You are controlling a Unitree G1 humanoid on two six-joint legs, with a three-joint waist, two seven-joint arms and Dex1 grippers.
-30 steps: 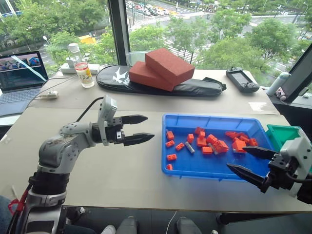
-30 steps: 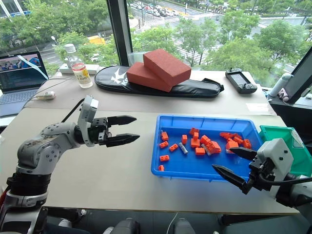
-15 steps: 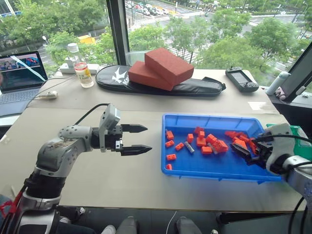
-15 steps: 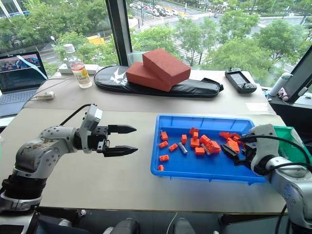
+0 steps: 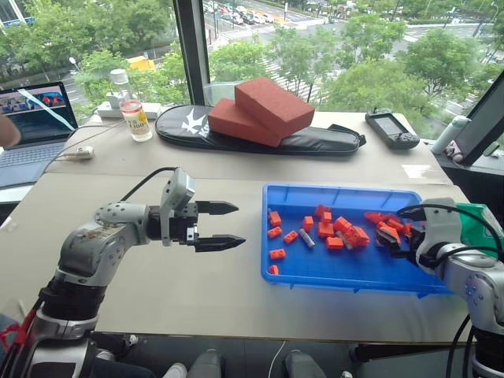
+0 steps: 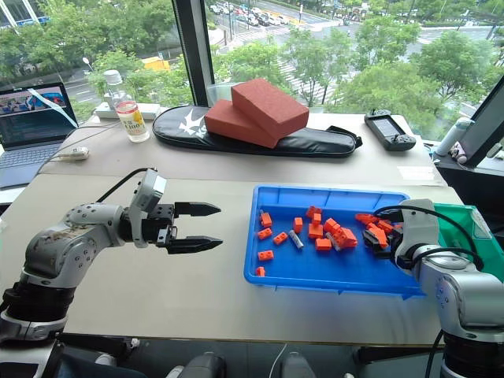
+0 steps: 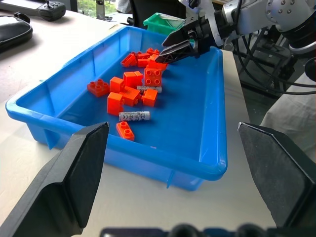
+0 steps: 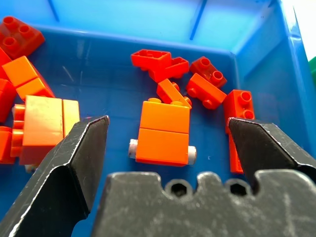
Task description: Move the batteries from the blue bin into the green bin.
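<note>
The blue bin (image 5: 339, 191) lies on the table's right half, strewn with orange-red bricks (image 5: 340, 230). One of the batteries (image 5: 306, 239) lies among the bricks left of centre. Another battery (image 8: 192, 155) lies under an orange brick (image 8: 164, 133), only its ends showing. My right gripper (image 5: 391, 239) is open and dips into the bin's right end, its fingers (image 8: 74, 158) straddling that brick. The green bin (image 5: 477, 224) stands just right of the blue bin, behind my right arm. My left gripper (image 5: 228, 224) hovers open and empty over bare table, left of the blue bin.
Two red foam blocks (image 5: 260, 110) rest on a black bag (image 5: 260, 138) at the back. A laptop (image 5: 31, 126), a bottle (image 5: 135, 110) and a handheld controller (image 5: 390, 128) are also on the far table. A person's hand (image 5: 6, 130) shows at the far left.
My right gripper has moved forward from the blue bin's front edge into its right end, tipping down over the bricks. The left gripper has stayed about where it was.
</note>
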